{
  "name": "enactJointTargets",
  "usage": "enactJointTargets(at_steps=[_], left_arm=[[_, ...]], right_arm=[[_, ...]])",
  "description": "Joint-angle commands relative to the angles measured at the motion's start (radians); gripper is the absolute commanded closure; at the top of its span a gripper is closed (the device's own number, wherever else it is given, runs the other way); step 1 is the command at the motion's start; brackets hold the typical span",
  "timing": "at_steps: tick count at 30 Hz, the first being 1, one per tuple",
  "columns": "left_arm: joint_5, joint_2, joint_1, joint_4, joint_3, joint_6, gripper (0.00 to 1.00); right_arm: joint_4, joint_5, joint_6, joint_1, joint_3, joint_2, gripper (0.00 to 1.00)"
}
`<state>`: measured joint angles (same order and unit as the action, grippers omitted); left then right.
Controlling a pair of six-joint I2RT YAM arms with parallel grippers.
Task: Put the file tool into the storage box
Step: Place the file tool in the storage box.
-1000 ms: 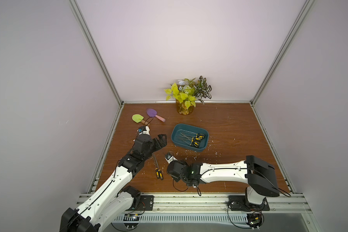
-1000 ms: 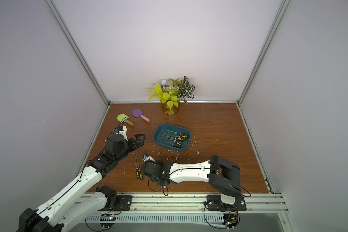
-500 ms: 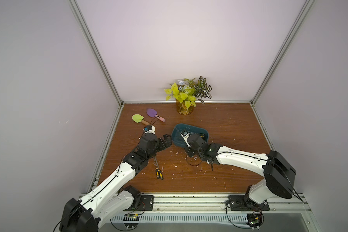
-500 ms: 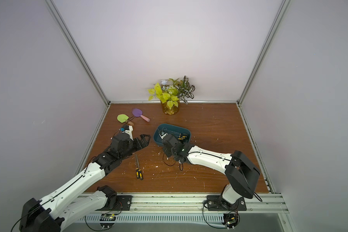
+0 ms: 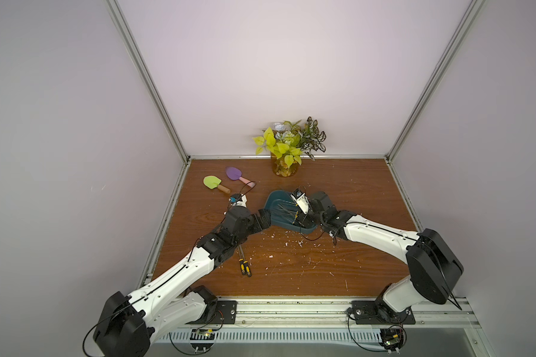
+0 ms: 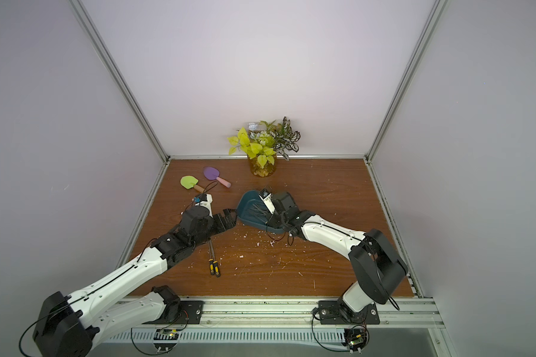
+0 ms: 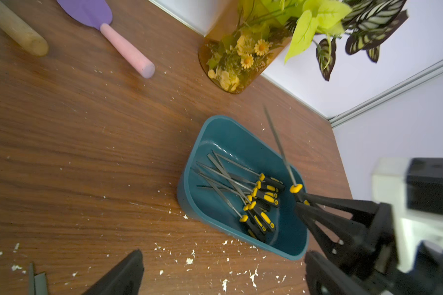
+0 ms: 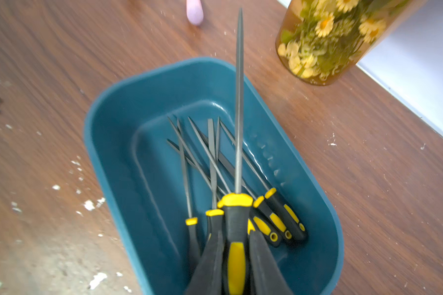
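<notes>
The wood-grain table (image 5: 338, 191) is scattered with white crumbs. One smooth teal plastic storage box (image 8: 118, 143), rectangular with rounded corners, sits at its centre. Behind it stands one amber glass jar (image 5: 284, 168) of leafy stems. There are two plastic spades, one green (image 5: 211, 182) and one purple (image 5: 234, 173). The left gripper (image 7: 223, 255) is spread wide, holding nothing. The right gripper (image 8: 234, 237) clamps the black-and-yellow handle of one slim, tapered steel file (image 8: 239, 102) above the box. About seven files (image 7: 256, 196) overlap inside it, too tangled for a sure count. Two more files (image 5: 245, 265) lie on the table.
</notes>
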<state>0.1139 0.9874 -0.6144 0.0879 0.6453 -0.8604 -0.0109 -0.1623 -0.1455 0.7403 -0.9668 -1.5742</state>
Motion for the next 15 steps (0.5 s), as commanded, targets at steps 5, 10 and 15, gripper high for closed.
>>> enactJointTargets(at_steps=[5, 10, 15], left_arm=[[0.079, -0.043, -0.007, 0.056, -0.002, 0.033, 0.0], [0.077, -0.04, -0.006, 0.046, -0.009, 0.03, 0.0], [0.085, -0.036, -0.006, 0.051, -0.004, 0.033, 0.0]], right_arm=[[-0.009, 0.068, -0.096, -0.027, -0.045, -0.071, 0.97], [0.026, 0.099, -0.112, -0.031, -0.091, -0.121, 0.94], [0.061, 0.13, -0.115, -0.032, -0.124, -0.164, 0.77]])
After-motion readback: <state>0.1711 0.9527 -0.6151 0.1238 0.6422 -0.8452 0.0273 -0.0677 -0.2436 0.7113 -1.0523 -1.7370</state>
